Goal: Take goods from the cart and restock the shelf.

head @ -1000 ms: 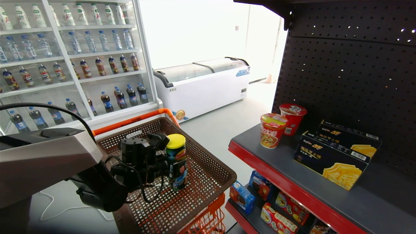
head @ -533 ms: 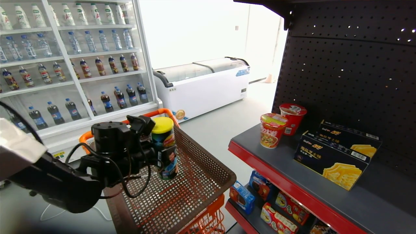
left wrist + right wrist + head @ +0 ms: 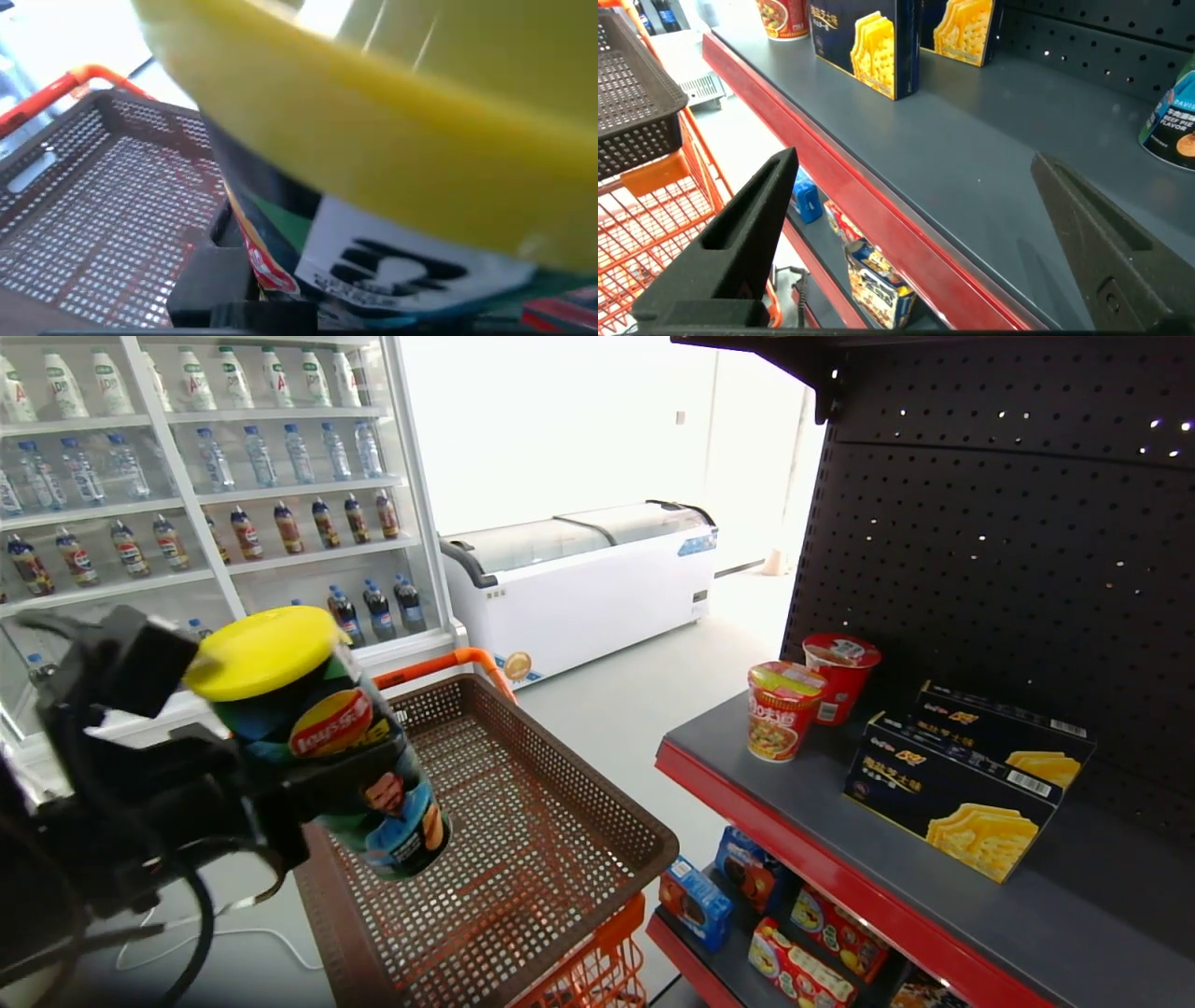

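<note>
A chip can with a yellow lid hangs tilted above the near left corner of the brown cart basket. My left gripper is shut on its body. In the left wrist view the can looms close, with the basket below it. The grey shelf with its red front edge stands to the right. My right gripper is open and holds nothing; it hovers over the front of the shelf board.
On the shelf stand two cup noodles and dark biscuit boxes, with another can farther along. A pegboard back closes the shelf. Packets fill the lower shelf. A drinks fridge and a chest freezer stand behind the cart.
My left gripper has lifted the chip can up out of the basket and to the left, much closer to the head camera. The shelf and the cart have not moved.
</note>
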Controlling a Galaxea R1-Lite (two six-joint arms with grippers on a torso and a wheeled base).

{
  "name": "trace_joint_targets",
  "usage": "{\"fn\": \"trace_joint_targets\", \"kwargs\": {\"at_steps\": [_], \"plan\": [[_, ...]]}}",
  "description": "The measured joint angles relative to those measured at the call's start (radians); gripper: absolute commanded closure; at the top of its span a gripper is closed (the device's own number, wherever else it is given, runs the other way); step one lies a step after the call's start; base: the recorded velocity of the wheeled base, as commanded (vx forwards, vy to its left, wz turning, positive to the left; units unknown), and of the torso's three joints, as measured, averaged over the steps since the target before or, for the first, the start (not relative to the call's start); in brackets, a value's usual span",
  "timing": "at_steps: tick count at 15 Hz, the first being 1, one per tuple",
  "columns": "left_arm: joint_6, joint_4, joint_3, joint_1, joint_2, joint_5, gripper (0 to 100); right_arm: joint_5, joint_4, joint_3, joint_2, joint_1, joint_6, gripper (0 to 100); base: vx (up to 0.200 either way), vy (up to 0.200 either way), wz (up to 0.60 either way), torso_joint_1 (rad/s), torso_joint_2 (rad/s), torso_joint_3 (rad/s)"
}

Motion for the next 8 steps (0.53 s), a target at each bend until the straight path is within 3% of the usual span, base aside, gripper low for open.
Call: {"fn": "trace_joint_targets", "kwargs": {"at_steps": [1, 4, 6, 8], "plan": [[-0.012, 0.014, 0.044, -0.001, -0.082, -0.004, 100, 0.000, 0.000, 0.000, 0.000, 0.000, 0.000, 0, 0.000, 0.000, 0.00, 0.000, 0.00, 0.000], [-0.052, 0.130, 0.126, 0.004, -0.305, 0.061, 100, 0.000, 0.000, 0.000, 0.000, 0.000, 0.000, 0, 0.000, 0.000, 0.00, 0.000, 0.00, 0.000], [-0.060, 0.262, 0.129, 0.006, -0.440, 0.080, 100, 0.000, 0.000, 0.000, 0.000, 0.000, 0.000, 0, 0.000, 0.000, 0.00, 0.000, 0.00, 0.000], [-0.054, 0.327, 0.119, 0.010, -0.537, 0.101, 100, 0.000, 0.000, 0.000, 0.000, 0.000, 0.000, 0, 0.000, 0.000, 0.00, 0.000, 0.00, 0.000]]}}
